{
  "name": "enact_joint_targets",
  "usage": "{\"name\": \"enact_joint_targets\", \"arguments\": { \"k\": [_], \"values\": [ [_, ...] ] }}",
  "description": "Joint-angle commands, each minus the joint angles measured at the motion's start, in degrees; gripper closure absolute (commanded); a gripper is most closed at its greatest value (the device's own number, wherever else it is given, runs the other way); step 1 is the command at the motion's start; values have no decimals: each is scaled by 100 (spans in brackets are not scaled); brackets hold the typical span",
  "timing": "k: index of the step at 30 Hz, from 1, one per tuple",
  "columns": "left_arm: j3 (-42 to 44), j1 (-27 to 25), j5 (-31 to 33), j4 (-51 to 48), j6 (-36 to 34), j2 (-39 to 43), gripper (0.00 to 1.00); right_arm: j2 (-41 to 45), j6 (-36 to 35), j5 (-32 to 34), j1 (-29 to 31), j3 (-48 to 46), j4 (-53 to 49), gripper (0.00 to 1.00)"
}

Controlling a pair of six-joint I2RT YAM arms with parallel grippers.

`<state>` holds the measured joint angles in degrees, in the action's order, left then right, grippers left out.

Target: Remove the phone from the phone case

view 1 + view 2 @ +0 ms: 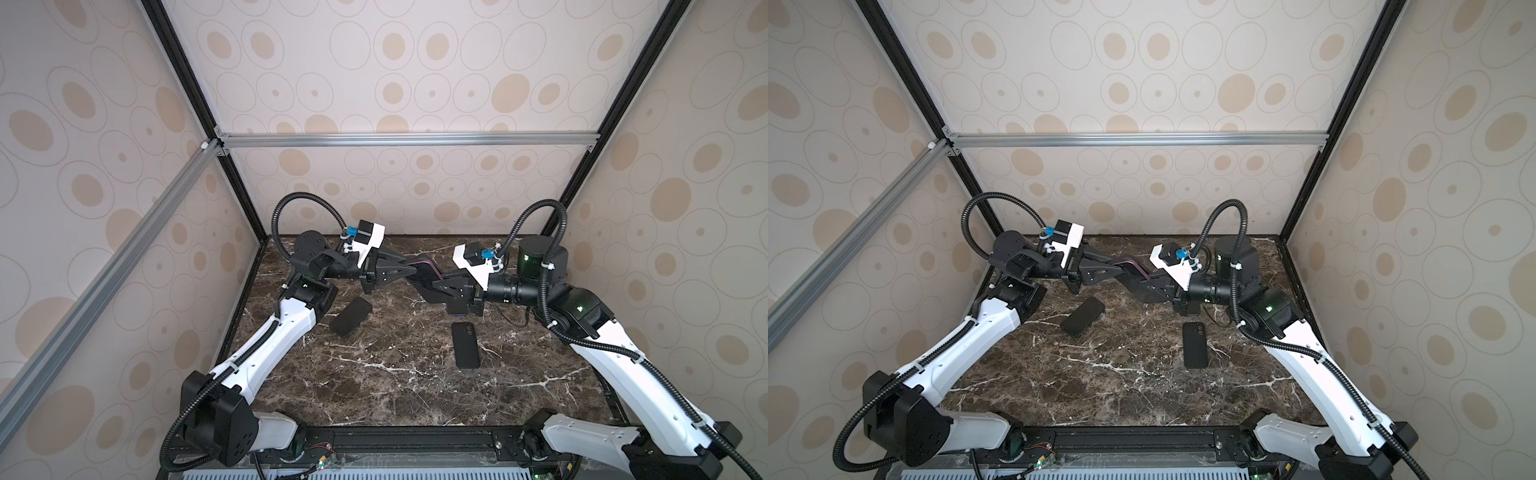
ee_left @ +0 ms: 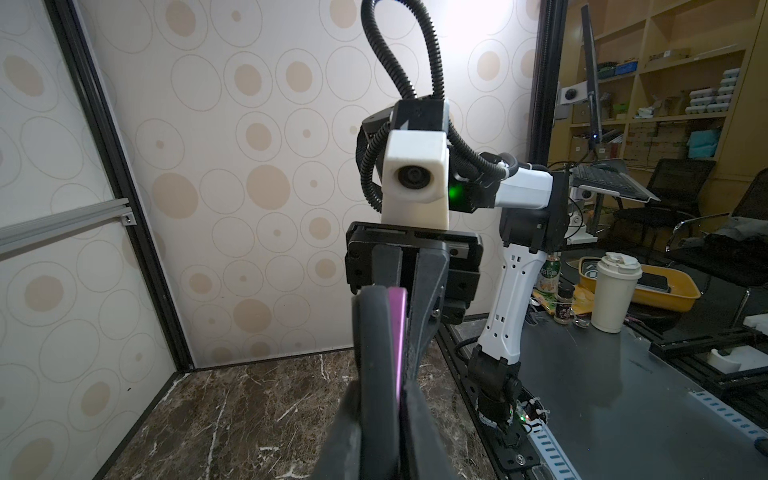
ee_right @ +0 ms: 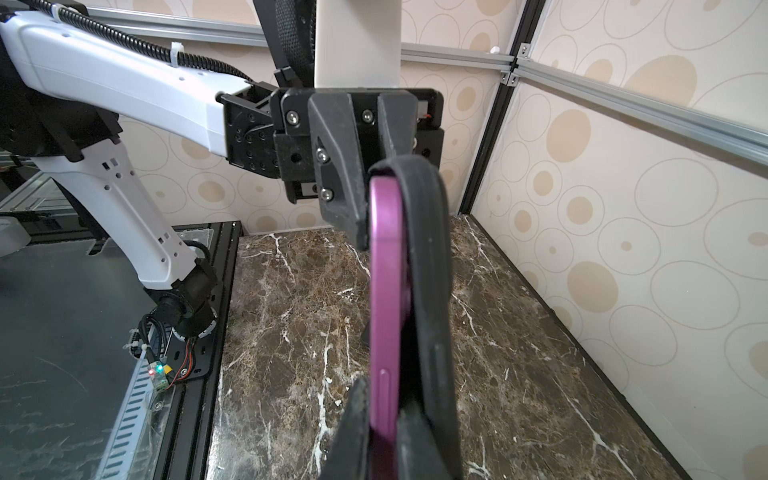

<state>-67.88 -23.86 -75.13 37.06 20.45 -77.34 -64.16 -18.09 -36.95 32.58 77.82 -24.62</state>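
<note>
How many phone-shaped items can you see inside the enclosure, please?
4. A purple phone in its black case is held between the left gripper and right gripper; three dark slabs lie on the table: one left, one right, one partly hidden under the right gripper. Arms may hide more.

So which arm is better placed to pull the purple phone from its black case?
Probably right: right gripper pinches the purple phone where the black case bows off; left gripper anchors the far end.

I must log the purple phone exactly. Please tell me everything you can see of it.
The phone is purple, with a metallic-looking edge and a slim side button. It hangs on edge above the table, clamped by the left end effector and right end effector. Its black case bows away along one side.
</note>
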Motion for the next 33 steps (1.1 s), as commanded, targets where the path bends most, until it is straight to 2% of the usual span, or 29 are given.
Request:
{"name": "enact_joint_targets", "arguments": {
  "k": [1,21,22,25,29,33],
  "values": [
    [-68,112,192,232,-121,246,83,235,-72,171,-41,-14,-41,100],
    [-119,144,192,271,-96,201,84,657,-151,338,-308,-294,-337,100],
    [-116,144,192,282,-94,200,86,666,-151,338,-318,-294,-354,100],
    [-115,144,191,302,-76,204,100,686,-144,316,-353,-307,-342,100],
    [-103,151,238,251,-117,218,100,668,-117,283,-373,-318,-322,100],
    [-51,190,556,-191,-453,263,100,767,-2,365,-383,-484,-233,100]
  ]
}}
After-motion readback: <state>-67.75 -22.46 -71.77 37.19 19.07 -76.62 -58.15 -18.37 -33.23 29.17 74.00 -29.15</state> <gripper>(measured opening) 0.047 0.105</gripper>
